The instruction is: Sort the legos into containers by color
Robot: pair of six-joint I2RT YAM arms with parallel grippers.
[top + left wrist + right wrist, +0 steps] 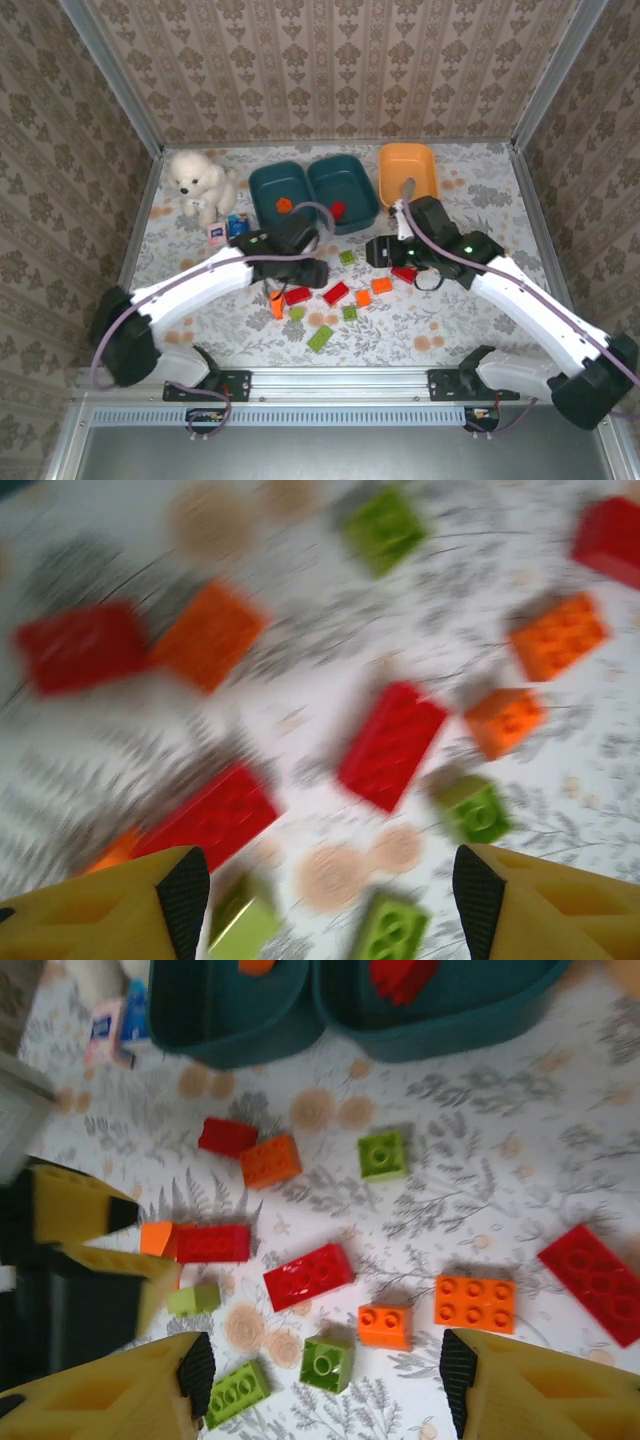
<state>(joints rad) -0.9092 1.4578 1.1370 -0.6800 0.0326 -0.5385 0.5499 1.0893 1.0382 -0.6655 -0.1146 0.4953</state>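
- The left jaws spread, empty; a red lego [392,743] lies just ahead between them, long axis slanted.
- The right jaws spread, empty; left arm looks nearer.

I count two teal trays [268,190] and one orange tray [415,165]. Loose on the surface [500,1190] lie four red bricks [308,1275], four orange bricks [474,1303] and four green bricks [383,1153]. One plush dog [200,180].

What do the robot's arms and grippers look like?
The left arm and right arm have white links, black joints and a looping lilac cable. The left gripper and right gripper have yellow fingers with black pads.
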